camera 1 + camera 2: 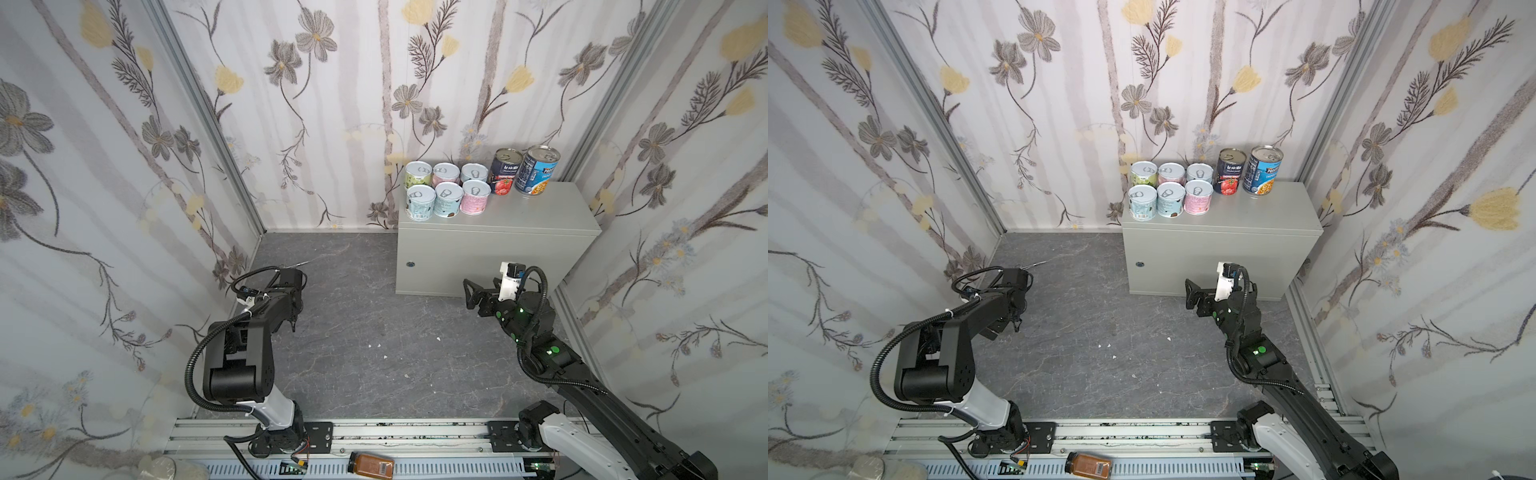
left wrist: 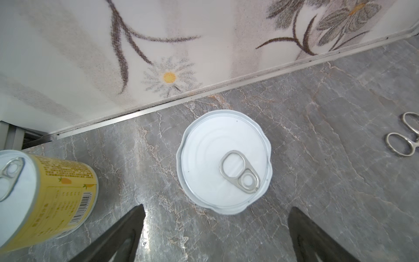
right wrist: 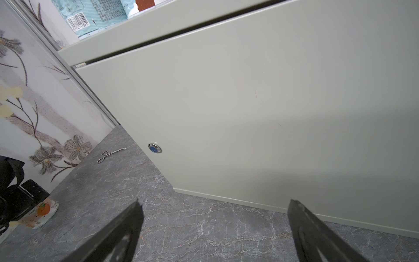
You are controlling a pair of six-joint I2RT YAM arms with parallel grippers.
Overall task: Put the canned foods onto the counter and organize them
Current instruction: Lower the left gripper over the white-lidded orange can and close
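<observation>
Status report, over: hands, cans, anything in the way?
Open and empty: left hand over a floor can, yellow can beside it; right hand at the counter, eight cans on top. Nearby forceps, not blocking.

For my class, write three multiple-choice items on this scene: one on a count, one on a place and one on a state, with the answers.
1. How many cans stand on the counter? A six B eight C ten
2. Where is the yellow can? A on the counter B atop another can C on the floor
3. The left gripper is: A open above a can B shut on a can C shut, empty
Answers: 1 B, six short and two tall; 2 C, it rests on the marbled floor; 3 A, its fingers stand apart over a lid.
</observation>
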